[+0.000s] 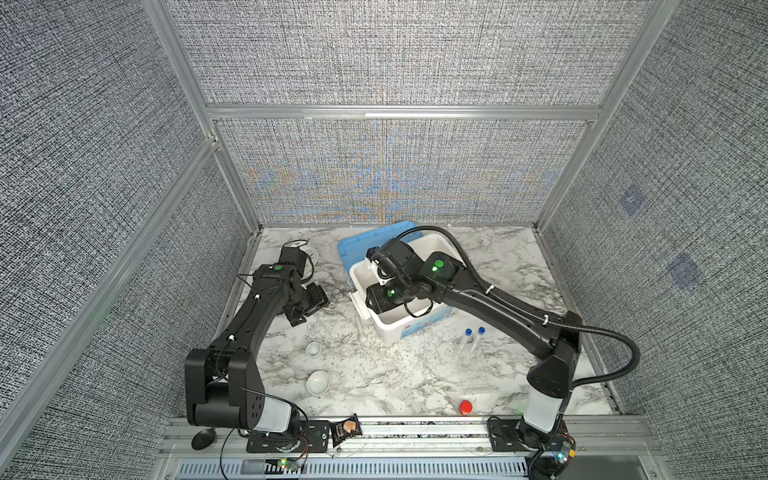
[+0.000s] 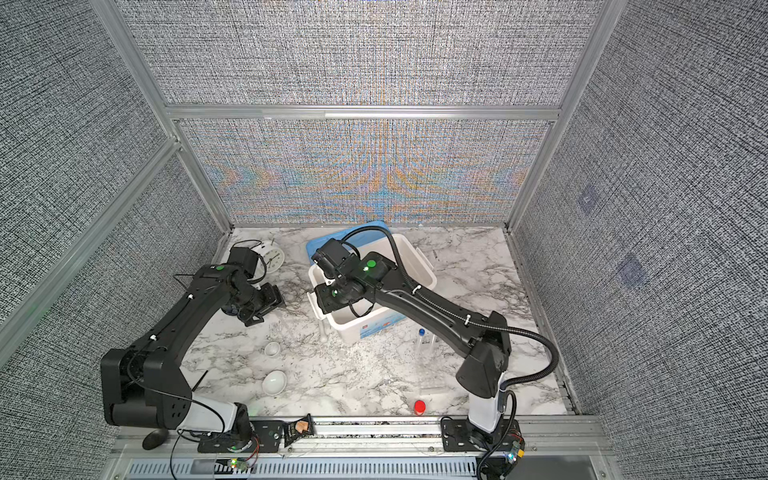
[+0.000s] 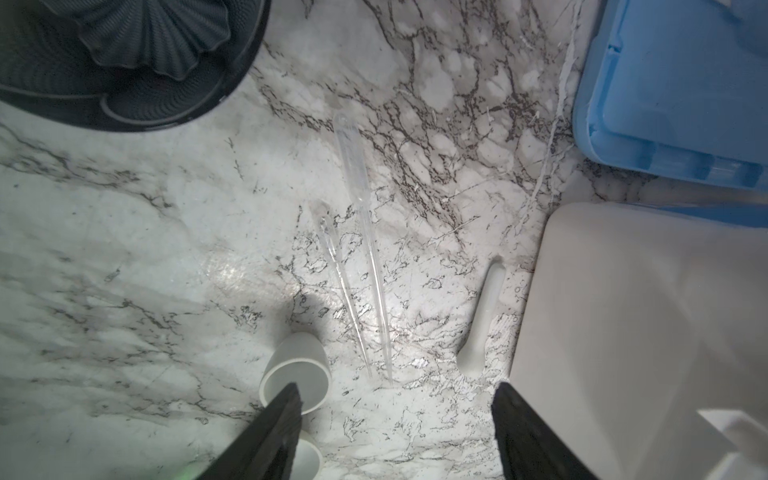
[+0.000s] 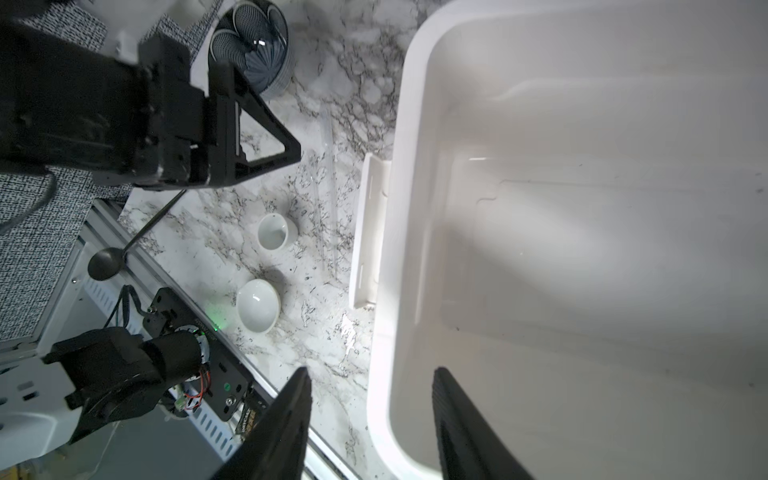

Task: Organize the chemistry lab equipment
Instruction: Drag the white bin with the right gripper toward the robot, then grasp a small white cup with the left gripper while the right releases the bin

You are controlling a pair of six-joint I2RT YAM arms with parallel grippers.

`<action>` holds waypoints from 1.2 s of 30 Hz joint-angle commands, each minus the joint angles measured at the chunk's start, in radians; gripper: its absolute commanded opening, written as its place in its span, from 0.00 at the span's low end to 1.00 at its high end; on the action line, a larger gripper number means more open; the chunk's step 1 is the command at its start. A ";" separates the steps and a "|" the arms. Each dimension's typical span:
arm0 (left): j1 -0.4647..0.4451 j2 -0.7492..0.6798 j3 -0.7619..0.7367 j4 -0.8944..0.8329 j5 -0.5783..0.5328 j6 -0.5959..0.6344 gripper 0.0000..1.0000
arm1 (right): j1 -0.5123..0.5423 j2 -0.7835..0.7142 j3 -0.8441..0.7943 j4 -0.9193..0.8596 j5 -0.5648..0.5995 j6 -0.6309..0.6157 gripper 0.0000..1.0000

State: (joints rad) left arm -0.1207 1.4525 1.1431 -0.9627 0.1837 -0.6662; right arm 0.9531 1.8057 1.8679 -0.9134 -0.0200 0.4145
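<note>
Hovering over the white bin [image 1: 395, 328] at frame centre, right claw [image 4: 372, 374] gapes empty — left claw [image 3: 397, 386] open above the table [image 3: 124, 249].

You're looking at a robotics test cell. Grey woven panels [image 1: 395, 54] in aluminium framing [image 1: 403, 112] wall a marble-patterned tabletop [image 1: 415, 374], with robot arms [image 1: 253, 311] bolted to its front rail [image 1: 415, 430].

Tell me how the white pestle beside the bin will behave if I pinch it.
The pestle looks rigid and smooth, so probably slippery when pinched. Its round shaft lies flat on the marble tabletop, so a nudge may roll it. It lies close beside the white bin, likely crowding a grasp.
</note>
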 commanded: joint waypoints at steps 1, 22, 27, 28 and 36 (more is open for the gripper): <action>-0.002 0.004 -0.023 0.017 -0.009 -0.016 0.66 | -0.008 -0.068 -0.066 0.086 0.088 -0.065 0.51; -0.088 0.039 -0.150 -0.062 -0.002 -0.030 0.53 | -0.038 -0.248 -0.346 0.368 0.105 -0.079 0.54; -0.093 0.112 -0.144 -0.004 -0.008 -0.029 0.46 | -0.040 -0.247 -0.341 0.369 0.105 -0.077 0.53; -0.095 0.120 -0.148 -0.001 -0.006 -0.036 0.45 | -0.040 -0.248 -0.340 0.370 0.101 -0.074 0.53; -0.095 0.155 -0.188 0.029 -0.088 -0.048 0.37 | -0.043 -0.249 -0.362 0.396 0.075 -0.051 0.53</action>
State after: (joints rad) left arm -0.2153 1.6005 0.9630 -0.9482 0.1307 -0.7006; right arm 0.9108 1.5597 1.5040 -0.5426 0.0719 0.3473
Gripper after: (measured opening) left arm 0.373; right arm 0.533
